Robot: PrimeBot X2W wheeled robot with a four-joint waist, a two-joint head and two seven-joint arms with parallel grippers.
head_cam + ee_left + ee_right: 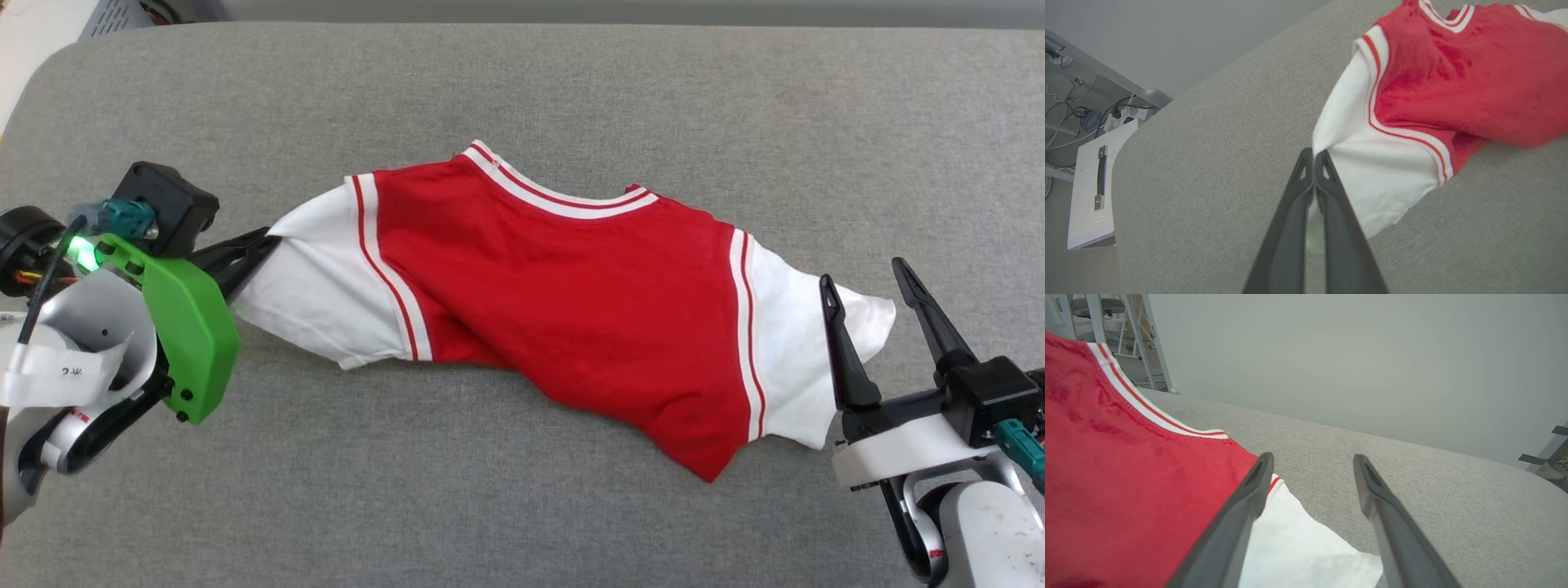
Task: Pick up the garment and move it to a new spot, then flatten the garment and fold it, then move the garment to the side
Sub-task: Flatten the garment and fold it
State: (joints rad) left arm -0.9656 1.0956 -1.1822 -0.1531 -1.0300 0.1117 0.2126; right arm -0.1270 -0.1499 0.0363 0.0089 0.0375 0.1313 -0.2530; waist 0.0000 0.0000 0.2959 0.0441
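Garment (571, 302), a red jersey-style T-shirt with white short sleeves and red-and-white striped trim, is lying skewed and rumpled across the middle of the grey fabric-covered bench (522, 90). Its collar is pointing toward the far edge and its lower hem is bunching into a point near the robot. The plain red face is showing, and one sleeve is reaching out toward each arm. The left pincer (265, 238) is pressed together and pinching the very end of the white sleeve (318, 286) on that side, drawing the cloth into a taut cone. The right pincer (863, 273) is standing spread over the tip of the other white sleeve (792, 359). One finger is crossing above the cloth and nothing is being gripped there. The likely trouble from here is an uneven pull. If the left arm is moving while the right is gripping nothing, the garment is probably going to drag sideways and twist rather than spread. The left hold is also looking thin, only a small bite of hem, so a firm tug could be slipping it free. On the right, the jaws closing too high or too far out could be catching a single layer, or missing the sleeve edge altogether.
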